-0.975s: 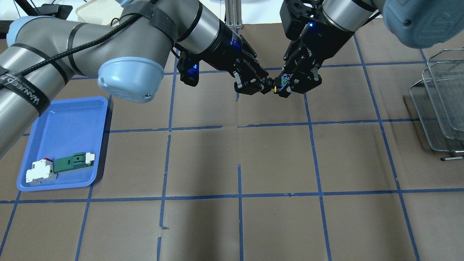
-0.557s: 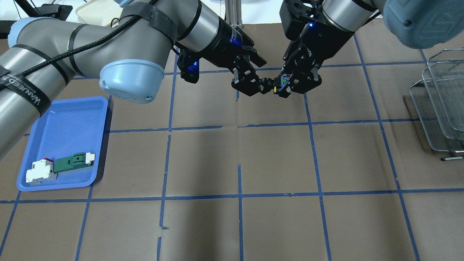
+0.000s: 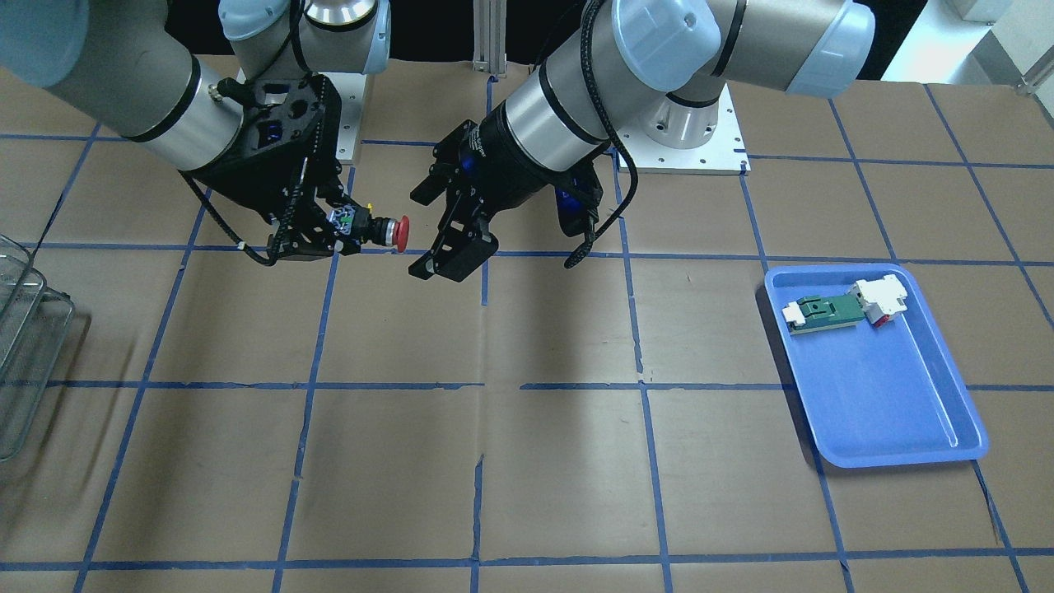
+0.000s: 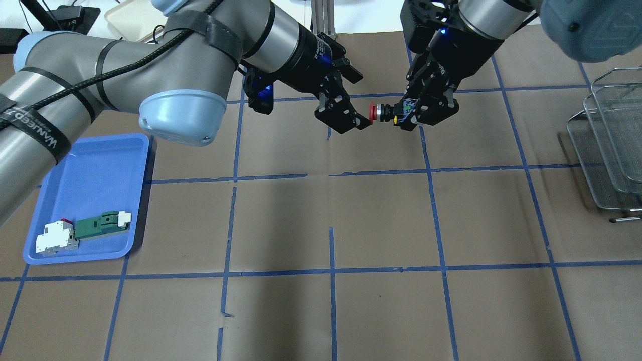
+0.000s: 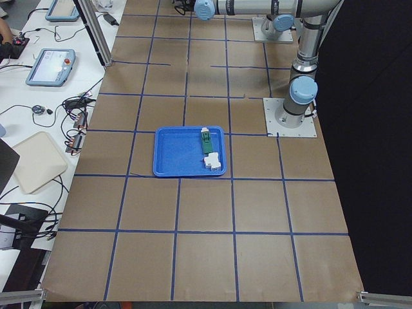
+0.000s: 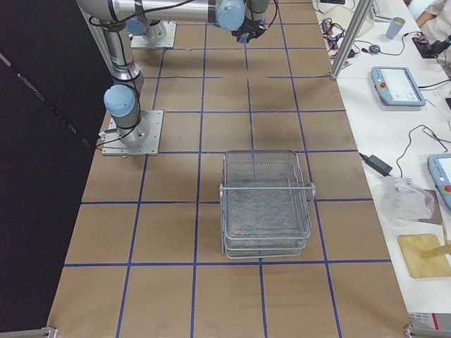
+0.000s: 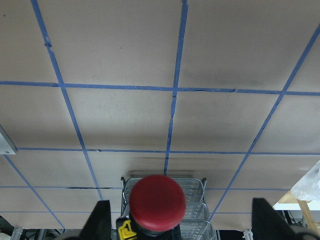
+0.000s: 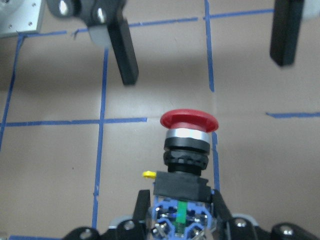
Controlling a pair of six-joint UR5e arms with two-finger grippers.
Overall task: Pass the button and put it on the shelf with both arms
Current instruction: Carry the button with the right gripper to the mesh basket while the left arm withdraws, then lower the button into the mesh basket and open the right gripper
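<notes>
The button [image 4: 377, 112], with red cap, black collar and whitish-blue block end, hangs above the table's far middle. My right gripper [image 4: 409, 114] is shut on its block end, and the red cap points toward my left gripper [image 4: 361, 102]. The left gripper is open, its fingers apart from the cap with a small gap. The front view shows the button [image 3: 387, 231] between the right gripper [image 3: 342, 226] and the left gripper [image 3: 424, 231]. The right wrist view shows the button [image 8: 189, 140] held upright. The wire shelf [image 4: 612, 150] stands at the table's right edge.
A blue tray [image 4: 90, 170] lies at the left, holding a green-and-white flat part [image 4: 103, 224] and a white block with red [image 4: 55, 238]. The brown table carries a blue tape grid. The shelf also shows in the right side view [image 6: 266, 204].
My left gripper has opened, let go of the button and drawn back to the left. My right gripper keeps the button and has shifted slightly right; the red cap now shows.
</notes>
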